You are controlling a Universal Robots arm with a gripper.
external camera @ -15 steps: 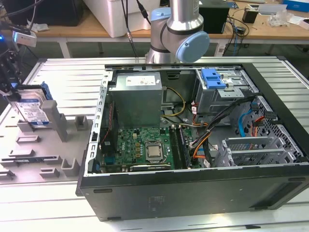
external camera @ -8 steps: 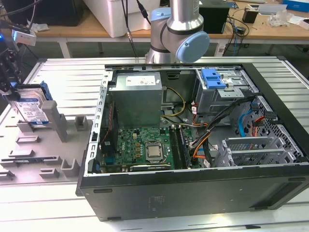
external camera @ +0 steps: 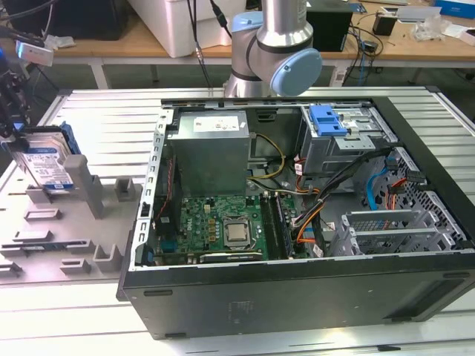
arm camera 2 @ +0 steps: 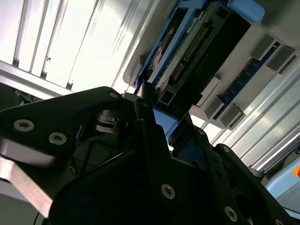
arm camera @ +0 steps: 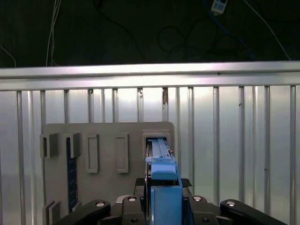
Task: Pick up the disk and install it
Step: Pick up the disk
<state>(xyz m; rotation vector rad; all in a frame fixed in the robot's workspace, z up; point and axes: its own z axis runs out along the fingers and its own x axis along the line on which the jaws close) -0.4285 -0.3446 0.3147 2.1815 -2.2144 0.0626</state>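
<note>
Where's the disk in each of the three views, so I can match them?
Exterior view: disk at the exterior view's left, label showing.
First wrist view: disk seen edge-on.
Second wrist view: disk close, dark face showing.
Shared landmark: grey slotted fixture.

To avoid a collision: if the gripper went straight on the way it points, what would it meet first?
The disk, which sits in that line right at the gripper; behind it comes the grey holder plate, though depth is unclear.
</note>
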